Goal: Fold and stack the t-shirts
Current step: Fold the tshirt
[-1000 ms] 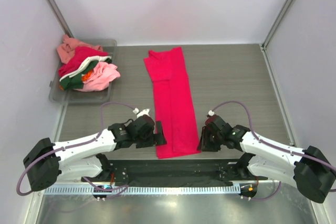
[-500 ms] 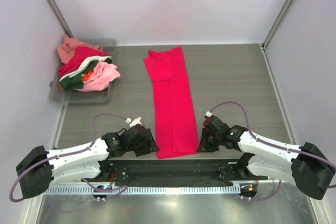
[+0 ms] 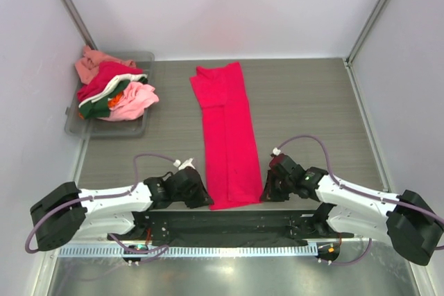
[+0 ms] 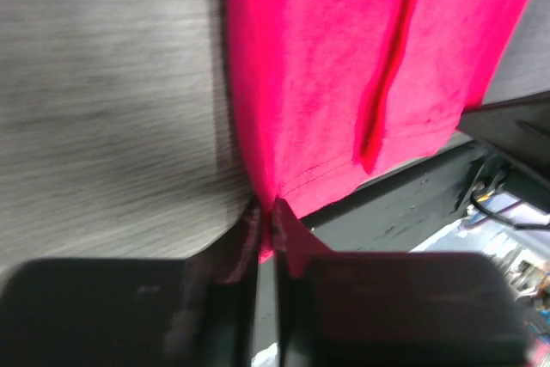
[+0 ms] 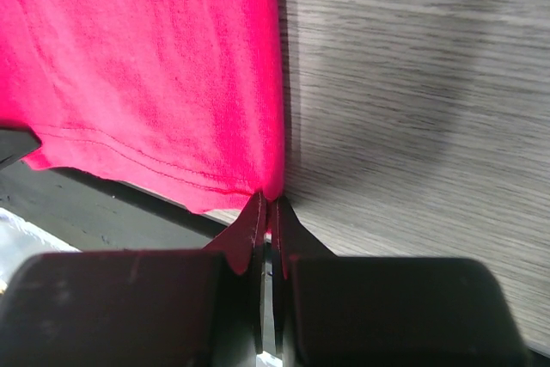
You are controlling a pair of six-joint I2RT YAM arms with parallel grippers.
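A crimson-red t-shirt (image 3: 227, 129) lies as a long narrow folded strip down the middle of the table. My left gripper (image 3: 207, 202) is shut on the strip's near left corner; the left wrist view shows red cloth (image 4: 335, 83) pinched between the jaws of that gripper (image 4: 266, 221). My right gripper (image 3: 264, 193) is shut on the near right corner, and the right wrist view shows the hem (image 5: 172, 161) nipped at the jaw tips of this gripper (image 5: 268, 205). More t-shirts (image 3: 114, 91), pink, red, green and white, are heaped at the far left.
A clear plastic bin (image 3: 142, 125) holds the heap at the far left of the grey wood-grain table (image 3: 305, 102). The table's near edge and a dark rail (image 3: 229, 223) run just below both grippers. White walls close in both sides.
My left gripper slid toward the near left corner of the red t-shirt and shut on it. My right gripper also closed on the near right corner, hardly shifting.
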